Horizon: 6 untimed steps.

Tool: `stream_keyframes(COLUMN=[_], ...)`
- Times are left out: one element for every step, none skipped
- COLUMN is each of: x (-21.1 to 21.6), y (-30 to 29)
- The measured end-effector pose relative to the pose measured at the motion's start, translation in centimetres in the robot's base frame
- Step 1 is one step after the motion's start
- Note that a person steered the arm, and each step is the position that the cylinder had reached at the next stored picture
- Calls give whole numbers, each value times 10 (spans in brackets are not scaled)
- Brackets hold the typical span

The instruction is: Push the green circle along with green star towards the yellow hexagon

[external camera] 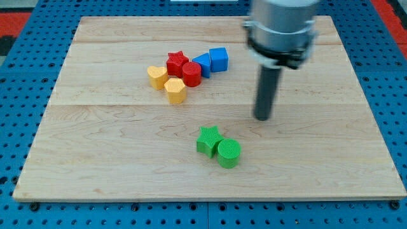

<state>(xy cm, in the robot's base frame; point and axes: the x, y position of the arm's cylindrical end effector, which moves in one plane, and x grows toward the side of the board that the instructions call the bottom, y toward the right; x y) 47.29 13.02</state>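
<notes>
1. My arm carried no claw, so there was nothing to open, close or hold; it ended in a dark rod, and my tip (262, 118) rested on the wooden surface (95, 159), touching no block.
2. The green star (208, 140) and the green circle (229, 153) sat touching each other near the view's bottom centre, the circle on the star's lower right. My tip stood up and to the right of them, clearly apart.
3. The yellow hexagon (175, 90) lay towards the view's top left of the green pair, beside a yellow heart (157, 77), a red star (177, 62), a red circle (191, 74) and two blue blocks (212, 60).
4. Risk, as I judged it: pushing from where I stood would have sent the pair towards the view's bottom left, missing the hexagon.
5. An off-centre push on the circle could have slid it past the star and split the pair.
6. Pushing too far might have knocked the hexagon into its neighbours.
</notes>
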Motion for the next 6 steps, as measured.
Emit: stream_keyframes(x=[32,80,122,119,74,37], y=[53,50,26,-36,-118,-150])
